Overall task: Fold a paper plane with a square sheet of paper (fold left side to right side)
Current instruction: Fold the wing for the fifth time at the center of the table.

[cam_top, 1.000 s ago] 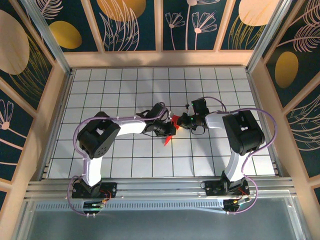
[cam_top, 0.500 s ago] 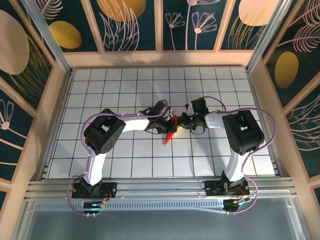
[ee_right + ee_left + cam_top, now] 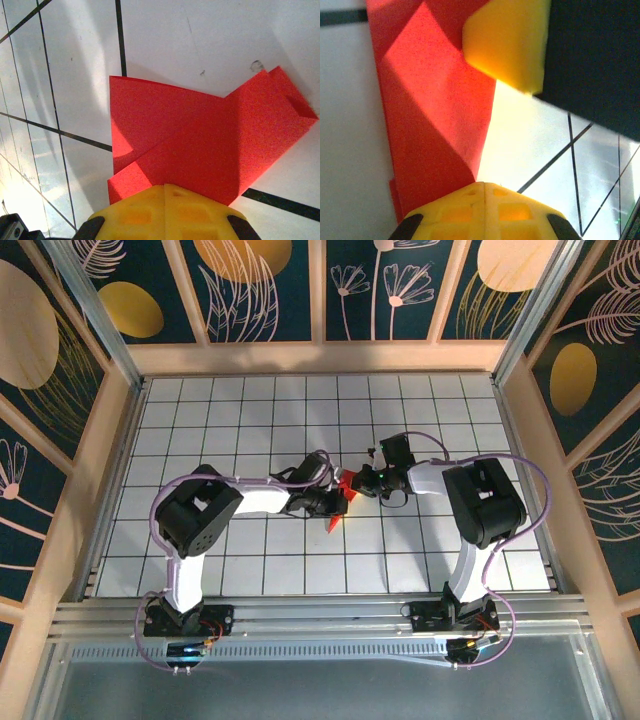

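Left elbow has swung back toward the near-left after bulging inward half a second ago; its wrist has crept a little the same way, and the right wrist has edged left. Count: two arms, two grippers, one paper. Left gripper (image 3: pixel 336 501) has its jaws pressed together, and in its wrist view the tips (image 3: pixel 485 192) bear on the paper's (image 3: pixel 435 125) edge. Whether any sheet is caught in the seam, cannot tell. Right gripper (image 3: pixel 360 481) likewise has its jaws together, tips (image 3: pixel 165 195) set on the overlapping red flaps (image 3: pixel 200 140). A second yellow pad (image 3: pixel 507 45) lies just beyond the left tips, probably the right gripper's. Paper (image 3: pixel 332 522) sits mid-table (image 3: pixel 250 410) between the two grippers, already narrowed and layered, with its point aimed near. Judgement: the left tool sliding nearward along the paper suggests a crease being pressed; folding looks well along but unfinished.
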`<act>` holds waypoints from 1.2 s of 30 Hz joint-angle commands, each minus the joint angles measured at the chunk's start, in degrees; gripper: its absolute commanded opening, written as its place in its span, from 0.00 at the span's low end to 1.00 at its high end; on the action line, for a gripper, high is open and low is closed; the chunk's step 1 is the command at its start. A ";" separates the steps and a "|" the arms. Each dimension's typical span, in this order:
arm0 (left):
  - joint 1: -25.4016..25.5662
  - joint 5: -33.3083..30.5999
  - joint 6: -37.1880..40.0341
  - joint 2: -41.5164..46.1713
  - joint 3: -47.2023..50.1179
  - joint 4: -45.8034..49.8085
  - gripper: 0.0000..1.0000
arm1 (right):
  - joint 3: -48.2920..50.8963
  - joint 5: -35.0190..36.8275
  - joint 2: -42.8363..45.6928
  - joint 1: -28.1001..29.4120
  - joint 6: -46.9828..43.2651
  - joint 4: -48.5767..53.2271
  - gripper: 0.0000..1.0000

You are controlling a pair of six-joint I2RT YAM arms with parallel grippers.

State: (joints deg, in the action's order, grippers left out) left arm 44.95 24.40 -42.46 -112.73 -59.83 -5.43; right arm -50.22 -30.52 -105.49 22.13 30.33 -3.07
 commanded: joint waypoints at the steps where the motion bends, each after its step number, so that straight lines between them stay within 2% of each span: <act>1: 1.72 1.05 0.35 1.61 3.41 6.98 0.00 | 1.61 7.05 -4.58 0.37 -1.50 7.42 0.00; 8: 1.87 -0.06 2.10 3.28 6.02 8.63 0.00 | 1.22 7.15 -4.47 0.37 -1.59 7.88 0.00; 36: 4.05 0.21 1.36 9.49 14.09 8.15 0.00 | 0.82 6.97 -5.25 0.29 -1.76 8.35 0.00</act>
State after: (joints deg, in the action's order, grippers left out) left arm 47.51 22.17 -41.54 -103.92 -48.53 -6.28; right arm -50.96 -31.20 -105.97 22.24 30.30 -2.28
